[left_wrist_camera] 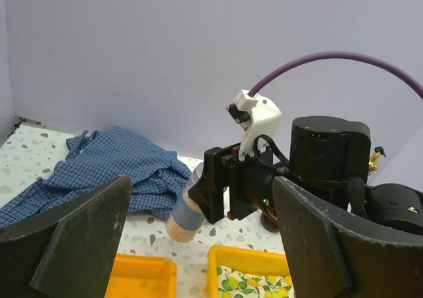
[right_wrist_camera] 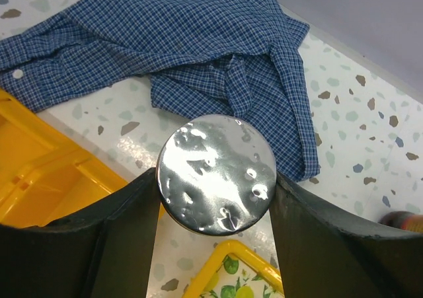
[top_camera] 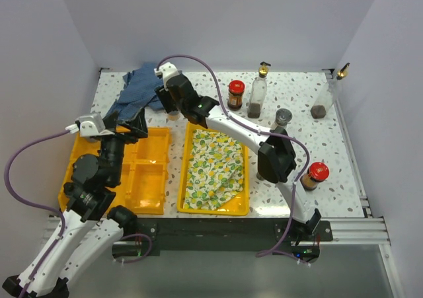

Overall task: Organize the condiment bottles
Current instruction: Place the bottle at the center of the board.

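My right gripper (right_wrist_camera: 217,202) is shut on a grey-capped spice shaker (right_wrist_camera: 217,172), its fingers on both sides of the shiny cap. In the left wrist view the shaker (left_wrist_camera: 184,212) hangs tilted above the table, with a blue label and pale grains. In the top view my right gripper (top_camera: 172,106) is just left of centre, between the two trays' back ends. My left gripper (top_camera: 129,127) is open and empty over the divided tray's back edge. A red-lidded jar (top_camera: 236,94), a gold-pourer glass bottle (top_camera: 258,90), a grey-capped shaker (top_camera: 282,118), another red-lidded jar (top_camera: 316,174) and a far-right glass bottle (top_camera: 327,100) stand on the table.
A divided yellow tray (top_camera: 149,179) lies front left. A second yellow tray (top_camera: 246,179) holds a lemon-print cloth (top_camera: 213,166). A blue checked shirt (top_camera: 140,90) lies crumpled at the back left, right behind the held shaker. White walls close in the table.
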`<move>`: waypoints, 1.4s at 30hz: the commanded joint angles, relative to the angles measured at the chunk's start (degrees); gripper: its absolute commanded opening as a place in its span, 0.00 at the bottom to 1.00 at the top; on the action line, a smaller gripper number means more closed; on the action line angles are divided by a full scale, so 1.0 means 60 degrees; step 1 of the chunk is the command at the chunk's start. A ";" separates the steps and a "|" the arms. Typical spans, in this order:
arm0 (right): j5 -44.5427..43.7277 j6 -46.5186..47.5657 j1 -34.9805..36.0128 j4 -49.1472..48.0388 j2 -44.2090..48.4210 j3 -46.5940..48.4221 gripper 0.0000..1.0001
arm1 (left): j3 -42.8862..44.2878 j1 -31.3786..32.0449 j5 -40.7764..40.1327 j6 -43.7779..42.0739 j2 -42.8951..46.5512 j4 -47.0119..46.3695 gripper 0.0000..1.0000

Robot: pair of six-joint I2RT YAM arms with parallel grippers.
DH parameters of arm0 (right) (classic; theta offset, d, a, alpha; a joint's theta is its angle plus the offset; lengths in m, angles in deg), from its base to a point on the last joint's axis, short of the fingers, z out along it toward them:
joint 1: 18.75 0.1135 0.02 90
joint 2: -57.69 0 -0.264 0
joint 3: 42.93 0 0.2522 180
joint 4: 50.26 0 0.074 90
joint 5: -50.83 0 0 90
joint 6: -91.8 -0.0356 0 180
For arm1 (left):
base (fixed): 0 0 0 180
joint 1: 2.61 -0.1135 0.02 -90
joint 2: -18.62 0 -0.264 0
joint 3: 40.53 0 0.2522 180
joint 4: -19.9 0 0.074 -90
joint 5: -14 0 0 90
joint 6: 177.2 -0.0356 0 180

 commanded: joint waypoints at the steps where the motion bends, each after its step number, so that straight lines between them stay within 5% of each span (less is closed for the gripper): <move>1: -0.0708 0.0260 0.0028 -0.1637 0.0172 -0.0009 0.22 | -0.0047 -0.0056 -0.0261 0.0100 0.0080 -0.0496 0.93; 16: -0.0634 -0.0106 0.0014 -0.2413 -0.0064 -0.1546 0.37 | -0.0018 -0.0071 -0.0320 0.0100 -0.0022 -0.0452 0.93; 23: -0.0854 -0.0413 0.0014 -0.2428 0.0024 -0.1927 0.59 | -0.0018 -0.0071 -0.0305 0.0070 -0.0168 -0.0437 0.93; 25: -0.0927 -0.0530 0.0014 -0.2341 0.0170 -0.1957 0.78 | -0.0003 -0.0071 -0.0290 0.0070 -0.0183 -0.0422 0.93; 31: -0.0533 -0.1306 0.0014 -0.2121 0.1325 -0.2279 0.99 | -0.0003 -0.0071 -0.0334 0.0041 -0.0373 -0.0393 0.93; 42: -0.0532 -0.2934 0.0014 -0.1227 0.5192 -0.5100 0.99 | 0.1063 -0.0071 -0.0540 -0.0106 -0.2085 0.1197 0.94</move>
